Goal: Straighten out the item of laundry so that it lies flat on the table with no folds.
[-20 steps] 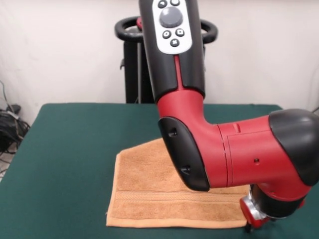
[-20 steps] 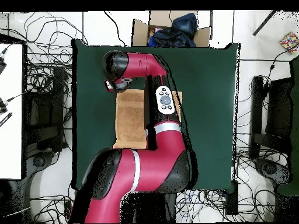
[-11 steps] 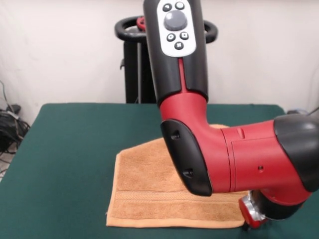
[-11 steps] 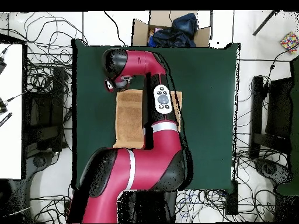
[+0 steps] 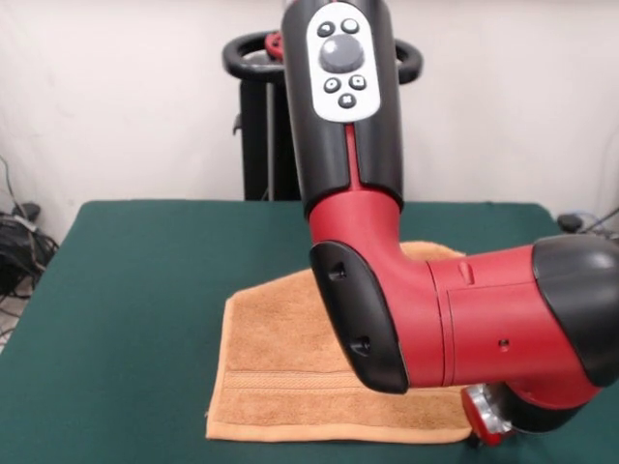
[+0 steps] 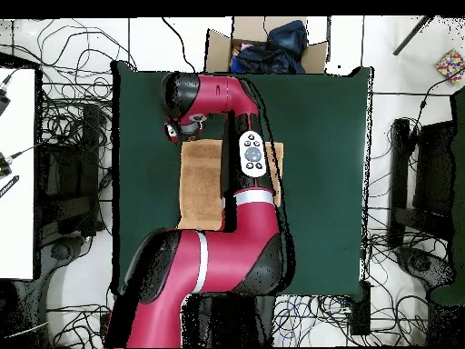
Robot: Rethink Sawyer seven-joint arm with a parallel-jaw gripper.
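Table (image 5: 126, 290) w/ dark green top: the towel (image 5: 280, 377) lies near its middle, toward the front edge in the front view. Arm (image 5: 435, 309) covers much of the towel's right side, so folds there can't be judged.

Risk, imo: the gripper (image 6: 173, 133) sits at a towel corner, and a drag from there could bunch the cloth or flip an edge over, since terry grabs felt. Can't tell if gripper is wide or narrow; mostly hidden.

Towel orientation: long axis runs left-to-right, border band across the near end. Far-left corner looks cut diagonal, prob folded under.
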